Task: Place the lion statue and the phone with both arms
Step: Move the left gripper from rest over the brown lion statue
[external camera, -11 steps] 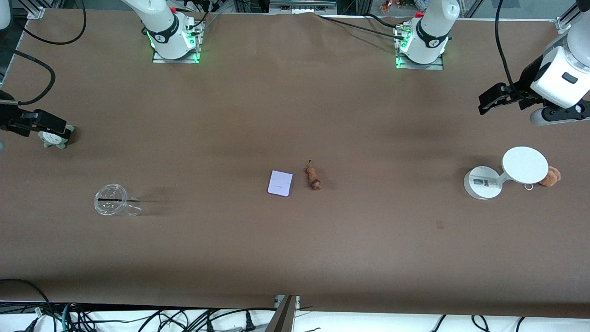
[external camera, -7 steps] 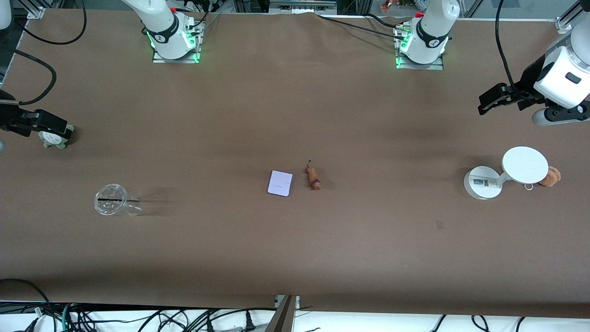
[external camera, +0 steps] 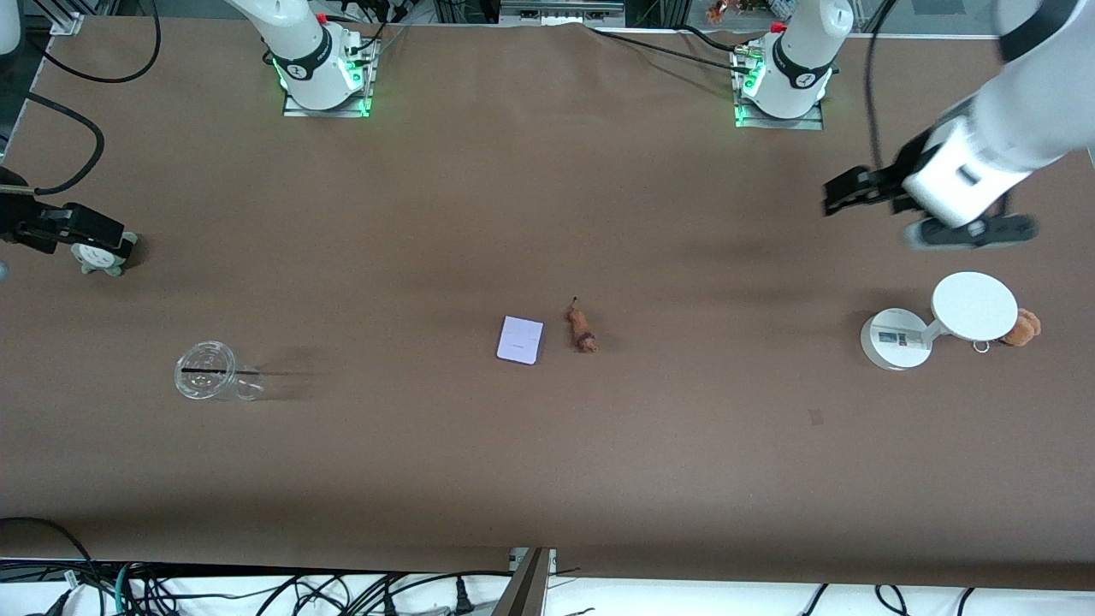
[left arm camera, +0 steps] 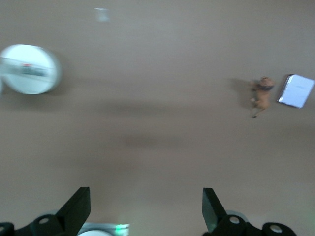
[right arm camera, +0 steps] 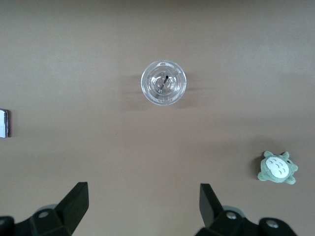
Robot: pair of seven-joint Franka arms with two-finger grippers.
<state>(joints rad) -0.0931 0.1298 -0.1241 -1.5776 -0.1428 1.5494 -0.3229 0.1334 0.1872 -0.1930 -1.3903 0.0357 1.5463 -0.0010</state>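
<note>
The phone [external camera: 520, 340] is a pale lavender-white slab lying flat near the table's middle. The lion statue [external camera: 583, 329] is a small reddish-brown figurine lying right beside it, toward the left arm's end. Both show in the left wrist view, the lion statue [left arm camera: 262, 93] and the phone [left arm camera: 296, 91]. My left gripper [external camera: 843, 195] is open and empty in the air, over bare table between the left arm's base and the white stand; it also shows open in its own view [left arm camera: 145, 196]. My right gripper [external camera: 103, 229] is open and empty over the grey-green plush [right arm camera: 278, 167] at the right arm's end, also seen in its own view [right arm camera: 142, 194].
A white two-disc stand [external camera: 894, 340] stands at the left arm's end with an orange-brown plush [external camera: 1022, 328] beside it. A clear lidded cup [external camera: 205, 370] with a straw stands toward the right arm's end, nearer the front camera than the grey-green plush [external camera: 104, 258].
My left arm has swung in from the table's end toward the middle, its gripper still open and empty. The right arm, phone and lion statue have not moved.
</note>
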